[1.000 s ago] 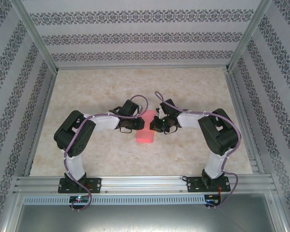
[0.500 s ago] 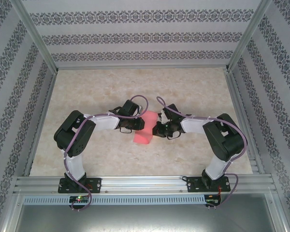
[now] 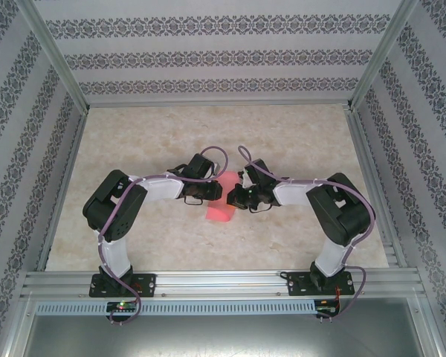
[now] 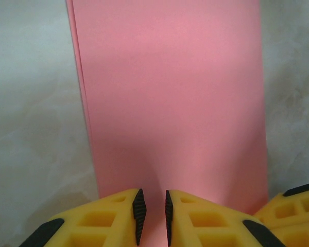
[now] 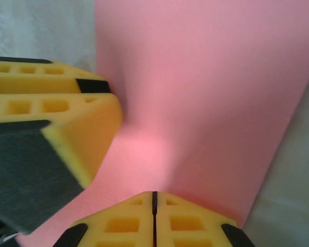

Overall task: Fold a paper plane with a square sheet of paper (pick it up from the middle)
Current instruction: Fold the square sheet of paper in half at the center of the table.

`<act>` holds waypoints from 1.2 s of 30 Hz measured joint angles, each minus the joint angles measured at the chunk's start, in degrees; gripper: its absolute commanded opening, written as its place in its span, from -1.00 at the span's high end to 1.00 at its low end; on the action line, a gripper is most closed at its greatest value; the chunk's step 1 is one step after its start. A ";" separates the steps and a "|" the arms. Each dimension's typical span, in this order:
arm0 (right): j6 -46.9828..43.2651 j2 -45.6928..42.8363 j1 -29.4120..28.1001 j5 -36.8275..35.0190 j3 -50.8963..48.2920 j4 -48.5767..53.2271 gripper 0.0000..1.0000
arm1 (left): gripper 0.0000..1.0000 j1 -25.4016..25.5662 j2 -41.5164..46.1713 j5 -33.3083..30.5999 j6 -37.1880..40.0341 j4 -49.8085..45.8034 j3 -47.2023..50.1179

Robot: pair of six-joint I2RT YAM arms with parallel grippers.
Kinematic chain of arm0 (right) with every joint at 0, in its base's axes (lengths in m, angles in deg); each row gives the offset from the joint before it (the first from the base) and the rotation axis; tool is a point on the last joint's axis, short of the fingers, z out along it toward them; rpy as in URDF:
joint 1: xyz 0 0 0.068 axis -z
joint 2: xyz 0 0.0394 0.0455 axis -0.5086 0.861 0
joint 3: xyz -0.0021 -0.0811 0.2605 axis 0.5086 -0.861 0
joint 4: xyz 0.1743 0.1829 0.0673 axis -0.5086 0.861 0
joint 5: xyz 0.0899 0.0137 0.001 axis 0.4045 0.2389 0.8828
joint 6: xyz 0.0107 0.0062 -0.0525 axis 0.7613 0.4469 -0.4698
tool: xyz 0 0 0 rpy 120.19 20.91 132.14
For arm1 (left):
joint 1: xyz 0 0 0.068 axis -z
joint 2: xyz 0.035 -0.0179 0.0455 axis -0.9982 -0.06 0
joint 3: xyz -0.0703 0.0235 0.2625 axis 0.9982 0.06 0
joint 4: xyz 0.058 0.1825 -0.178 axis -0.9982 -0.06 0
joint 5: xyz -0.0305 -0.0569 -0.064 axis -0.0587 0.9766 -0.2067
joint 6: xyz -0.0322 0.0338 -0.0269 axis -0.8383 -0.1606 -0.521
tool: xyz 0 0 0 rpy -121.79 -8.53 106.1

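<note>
Right wrist: left pincer (image 5: pixel 111 101) over pink paper (image 5: pixel 206 77).

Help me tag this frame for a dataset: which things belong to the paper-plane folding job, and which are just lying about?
In the job: folded salmon-pink paper sheet; yellow-fingered left pincer; yellow-fingered right pincer.
Just there: beige marble-patterned tabletop; striped patterned wallpaper walls; aluminium frame rail.

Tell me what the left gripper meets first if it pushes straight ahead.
The pink paper: it lies right ahead of the left gripper, probably already touching, though depth is unclear.
</note>
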 measured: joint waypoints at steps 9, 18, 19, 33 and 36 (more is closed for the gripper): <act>-3.28 -0.76 -1.42 -0.66 -0.83 2.75 0.85 | 0.51 0.00 0.00 0.00 0.02 -0.28 -0.13; -4.90 -6.51 -2.51 -2.25 -6.38 4.52 0.85 | 0.50 0.00 0.00 0.15 0.02 -0.90 -0.35; -4.90 -7.28 -2.54 -2.34 -6.93 4.96 0.85 | 0.50 0.00 0.00 0.17 0.02 -0.94 -0.37; 1.20 -11.28 -3.85 -3.06 -6.25 4.17 0.84 | 0.51 0.00 0.00 0.17 0.02 -1.18 -0.48; 1.33 -8.55 -4.72 -3.06 -4.17 3.43 0.83 | 0.50 0.00 0.00 0.20 0.00 -1.18 -0.48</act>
